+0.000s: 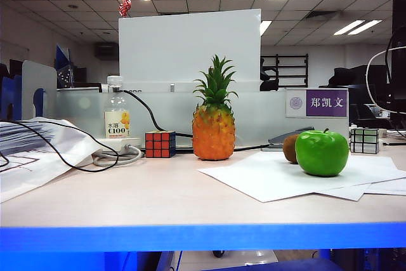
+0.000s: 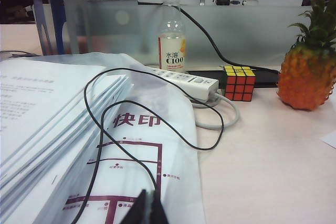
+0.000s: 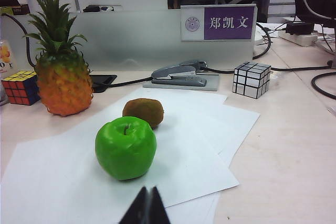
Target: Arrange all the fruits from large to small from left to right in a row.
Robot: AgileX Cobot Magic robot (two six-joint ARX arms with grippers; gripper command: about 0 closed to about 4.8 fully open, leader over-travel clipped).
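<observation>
both hands [image 2: 148,208] [image 3: 148,206] closed, bottle [image 1: 117,116] holding drink.

The plastic pineapple [image 1: 214,132] is orange-yellow, shading redder low down, under a spiky dark green crown. The glossy round apple [image 1: 322,152] is bright green. The small fuzzy kiwi [image 3: 143,112] is brown. Both black grippers, left [image 2: 149,211] and right [image 3: 147,208], show jaws pressed together above the pale beige table [image 1: 158,195].
</observation>
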